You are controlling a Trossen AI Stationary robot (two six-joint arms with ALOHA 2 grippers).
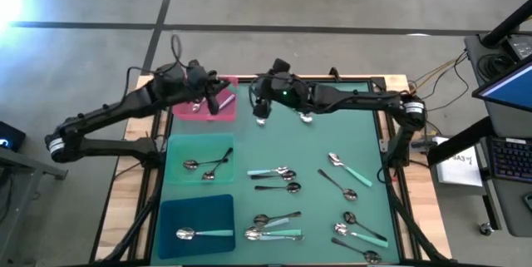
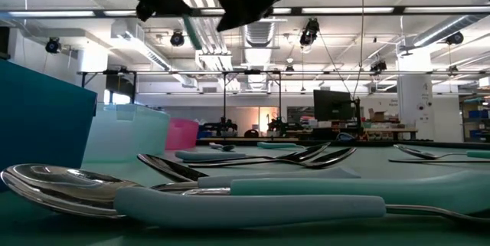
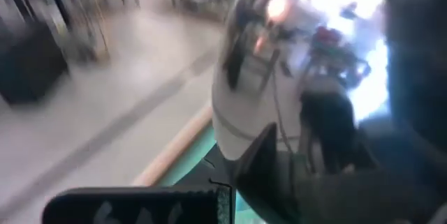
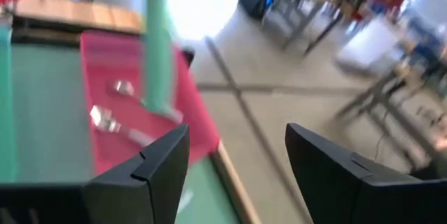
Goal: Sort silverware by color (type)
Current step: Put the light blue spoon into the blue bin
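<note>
My left gripper (image 1: 214, 96) hangs over the pink tray (image 1: 189, 111) at the far left and is shut on a spoon, whose shiny bowl (image 3: 255, 56) stands close before the left wrist camera. Just to its right, my right gripper (image 1: 260, 105) is open over the green mat's far edge, with nothing between its fingers (image 4: 160, 161). In the right wrist view, silver utensils (image 4: 112, 119) lie flat on the pink tray's floor (image 4: 105, 56). Other silverware (image 1: 274, 172) is scattered on the mat. My left gripper pinches the spoon just below its bowl, at the neck (image 3: 234, 137), between its two fingers. The bowl stands up above the fingers and the spoon is lifted clear over the pink tray. The dark finger (image 3: 269, 165) hides the exact place of contact.
A pale green tray (image 1: 179, 146) with two dark-handled spoons and a blue tray (image 1: 170, 213) with one teal-handled spoon stand along the left, nearer the front. Two spoons (image 1: 306, 117) lie on the mat below the right arm. Several more (image 1: 349, 217) lie toward the near right.
</note>
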